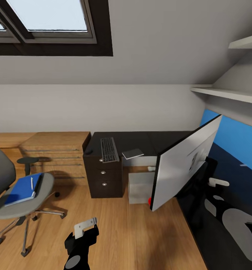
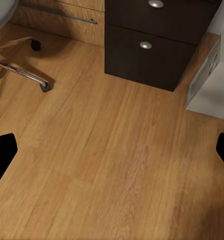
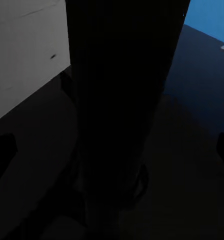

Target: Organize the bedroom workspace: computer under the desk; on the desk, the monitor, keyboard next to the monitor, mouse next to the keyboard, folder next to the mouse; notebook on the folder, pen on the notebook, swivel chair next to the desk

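The monitor [image 1: 184, 161] stands tilted on the black desk [image 1: 141, 140], its silver back [image 3: 26, 50] facing me. My right gripper [image 1: 211, 168] is open behind it, straddling the black stand [image 3: 122, 100] without touching, fingertips [image 3: 2, 155] wide apart. Further back on the desk are the keyboard [image 1: 109, 149] and the grey-white notebook [image 1: 132, 153]; a small dark lump [image 1: 89, 151] beside the keyboard may be the mouse. The grey computer [image 1: 141, 186] sits under the desk. The blue folder [image 1: 23, 189], with the white pen [image 1: 32, 183] on it, rests on the swivel chair [image 1: 41, 195]. My left gripper [image 1: 84, 228] hangs open over the floor.
A black drawer unit [image 1: 103, 176] stands under the desk next to the computer [image 2: 212, 75]. An oak dresser [image 1: 56, 152] is behind the chair, whose chrome base [image 2: 21, 70] lies near my left gripper [image 2: 112, 152]. White shelves [image 1: 231, 93] hang above the blue panel [image 1: 234, 138].
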